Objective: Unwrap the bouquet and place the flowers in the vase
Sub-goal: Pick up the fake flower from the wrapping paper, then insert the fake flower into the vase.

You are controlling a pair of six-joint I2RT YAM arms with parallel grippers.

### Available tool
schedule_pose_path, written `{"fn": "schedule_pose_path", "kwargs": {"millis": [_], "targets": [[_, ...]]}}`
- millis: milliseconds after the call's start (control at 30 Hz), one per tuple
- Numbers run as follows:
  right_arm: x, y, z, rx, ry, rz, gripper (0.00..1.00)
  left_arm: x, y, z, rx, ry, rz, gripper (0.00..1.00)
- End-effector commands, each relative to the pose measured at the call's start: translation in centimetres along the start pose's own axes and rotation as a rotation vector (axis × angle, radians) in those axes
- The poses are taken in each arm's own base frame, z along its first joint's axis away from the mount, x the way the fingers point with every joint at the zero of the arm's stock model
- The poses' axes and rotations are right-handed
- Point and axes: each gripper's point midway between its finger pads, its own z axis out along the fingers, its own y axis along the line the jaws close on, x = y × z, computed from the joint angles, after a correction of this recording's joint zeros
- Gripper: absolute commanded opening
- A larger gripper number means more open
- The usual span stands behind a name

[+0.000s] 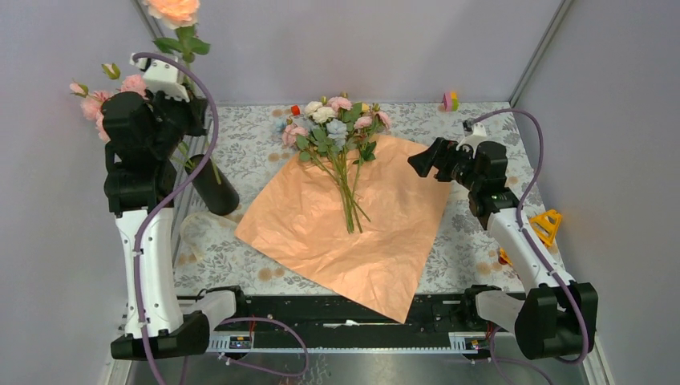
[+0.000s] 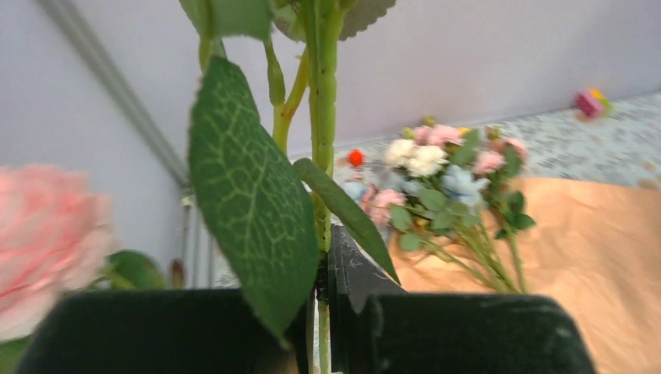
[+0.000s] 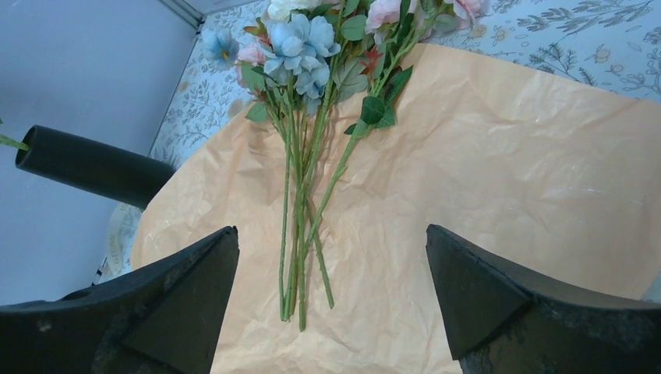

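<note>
Found the left gripper [image 2: 321, 312] pinched shut on the green stem [image 2: 322, 117] of a peach rose [image 1: 172, 10], raised high over the left side of the table [image 1: 240, 144], bloom above the jaws. Traced that stem down to the mouth of the black vase [image 1: 212, 191] just below the gripper; could not tell whether its end sat inside. Saw the right gripper [image 3: 331, 234] spread wide and empty, hovering over the flat orange paper [image 1: 345, 233]. Noted the loose flowers [image 1: 337, 128] lying on that paper, stem ends just ahead of the right fingers, heads toward the far wall, well apart from the vase.
</note>
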Motion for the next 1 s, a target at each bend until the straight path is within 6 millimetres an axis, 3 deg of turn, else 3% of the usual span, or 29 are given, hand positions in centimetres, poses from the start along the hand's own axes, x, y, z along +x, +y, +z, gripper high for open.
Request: {"fn": "schedule_pose_path", "kwargs": {"millis": [0, 267, 433, 767, 967], "targets": [[-0.2, 0.9, -0.3, -0.060, -0.016, 0.001, 0.96, -3.2, 4.0, -1.5, -0.156, -0.128, 0.052, 0.00], [-0.1, 1.1, -0.5, -0.073, -0.013, 0.011, 0.96, -6.1, 5.7, -1.5, -0.163, -0.269, 0.096, 0.00], [-0.2, 1.1, -0.7, -0.074, -0.019, 0.010, 0.96, -6.0, 6.7, -0.9, -0.151, -0.281, 0.113, 0.00], [0.4, 1.7, -0.8, -0.127, -0.013, 0.009, 0.95, -2.1, 7.9, 1.4, -0.097, -0.254, 0.094, 0.00], [0.7, 1.8, -0.8, -0.140, -0.014, 0.002, 0.95, 1.7, 9.1, 2.0, -0.118, -0.218, 0.075, 0.00]]}}
